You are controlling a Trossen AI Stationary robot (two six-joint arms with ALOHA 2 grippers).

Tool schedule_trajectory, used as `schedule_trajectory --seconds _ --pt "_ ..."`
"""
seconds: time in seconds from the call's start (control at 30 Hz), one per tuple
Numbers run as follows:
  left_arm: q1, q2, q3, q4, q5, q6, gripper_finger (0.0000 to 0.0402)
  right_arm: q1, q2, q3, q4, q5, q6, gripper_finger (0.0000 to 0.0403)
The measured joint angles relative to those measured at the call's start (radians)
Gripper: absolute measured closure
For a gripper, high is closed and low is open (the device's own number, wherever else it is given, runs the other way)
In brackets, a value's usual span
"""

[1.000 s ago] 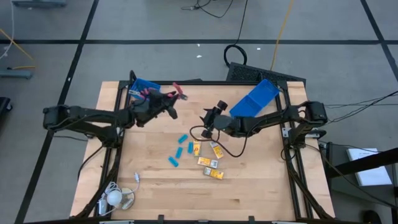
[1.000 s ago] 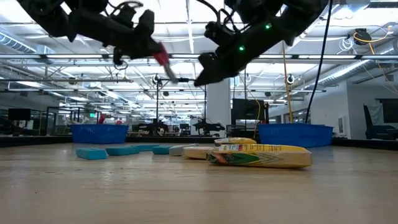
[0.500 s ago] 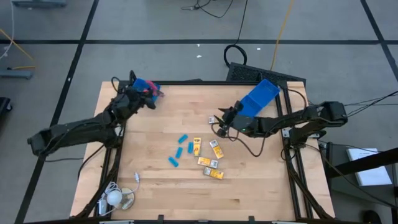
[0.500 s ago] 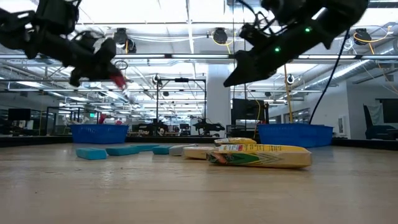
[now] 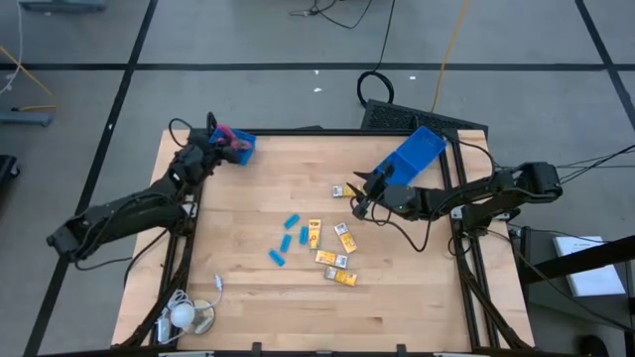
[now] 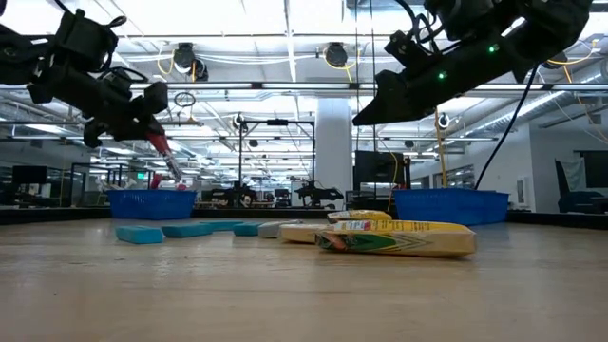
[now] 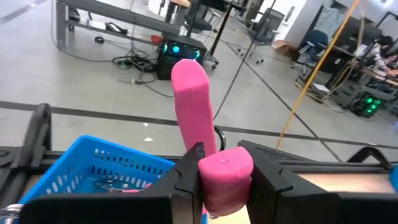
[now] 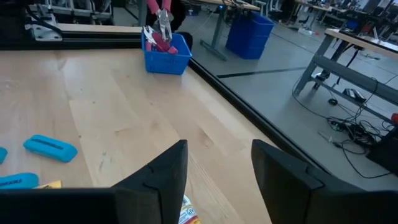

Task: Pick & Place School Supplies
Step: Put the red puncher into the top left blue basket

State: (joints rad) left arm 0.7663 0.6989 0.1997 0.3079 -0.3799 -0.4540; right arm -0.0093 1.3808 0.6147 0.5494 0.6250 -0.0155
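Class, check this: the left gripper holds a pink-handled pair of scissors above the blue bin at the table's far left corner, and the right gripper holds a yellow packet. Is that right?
One part is wrong. The right gripper holds nothing: the right wrist view shows its fingers apart with only the table and the end of a packet lying on it between them. The left gripper does hold the pink-handled scissors above the blue bin. The yellow packets lie on the table.

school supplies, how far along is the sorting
Done: some pink-handled tools already lie in the left bin. In hand: the left tool is shut on pink scissors, held over that bin. The right tool hangs open and empty above the table near the right bin. Left: four blue pieces and about five yellow packets on the table.
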Motion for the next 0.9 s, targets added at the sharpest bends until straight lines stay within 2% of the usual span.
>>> schedule_trajectory --seconds 0.2,0.4,0.67,0.73,0.9 --pt "0.046 0.000 0.000 -0.098 0.004 -0.024 0.0324 -0.002 0.000 0.000 0.000 0.000 -0.016 0.0234" --pt "0.065 0.003 0.000 -0.122 0.032 -0.028 0.0324 -0.011 0.000 0.000 0.000 0.000 -0.012 0.0234" --pt "0.106 0.003 0.000 -0.175 0.005 -0.081 0.0323 -0.011 0.000 0.000 0.000 -0.001 -0.005 0.0234" --pt "0.116 0.003 0.000 -0.175 0.013 -0.084 0.0311 -0.011 0.000 0.000 0.000 -0.001 -0.004 0.0234" --pt "0.125 0.003 0.000 -0.179 0.012 -0.111 0.0234 -0.011 0.000 0.000 0.000 -0.001 -0.004 0.0234"
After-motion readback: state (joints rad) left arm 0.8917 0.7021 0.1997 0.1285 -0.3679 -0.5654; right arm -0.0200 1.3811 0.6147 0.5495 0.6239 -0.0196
